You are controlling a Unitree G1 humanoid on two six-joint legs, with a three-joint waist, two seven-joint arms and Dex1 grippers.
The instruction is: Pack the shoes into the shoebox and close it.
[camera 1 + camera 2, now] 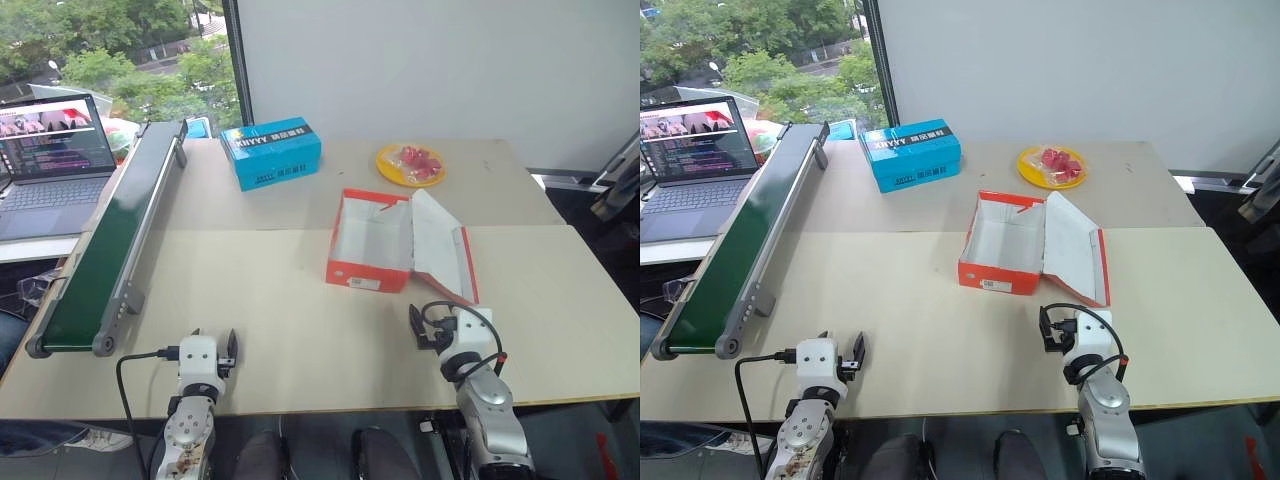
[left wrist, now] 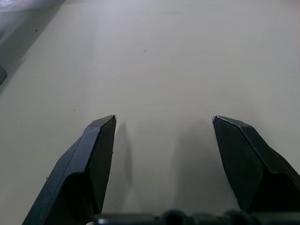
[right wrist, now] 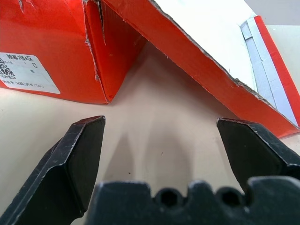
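Note:
The orange-red shoebox (image 1: 366, 272) stands open in the middle of the table, its white inside empty. Its hinged lid (image 1: 438, 243) lies flung back to the right, white side up. The shoes are out of view. My right gripper (image 1: 430, 322) hovers low over the table just in front of the lid's near corner, fingers open and empty. In the right wrist view the box's labelled end (image 3: 51, 42) and the lid edge (image 3: 201, 70) sit close ahead of the open right gripper (image 3: 161, 121). My left gripper (image 1: 213, 340) is open over bare tabletop at the front left, also the left gripper (image 2: 164, 119) in its wrist view.
A green conveyor belt (image 1: 110, 240) runs along the table's left side. A blue box with white lettering (image 1: 270, 152) and a yellow plate (image 1: 388, 168) holding red pieces sit at the back. A laptop (image 1: 55, 150) stands on a side desk at far left.

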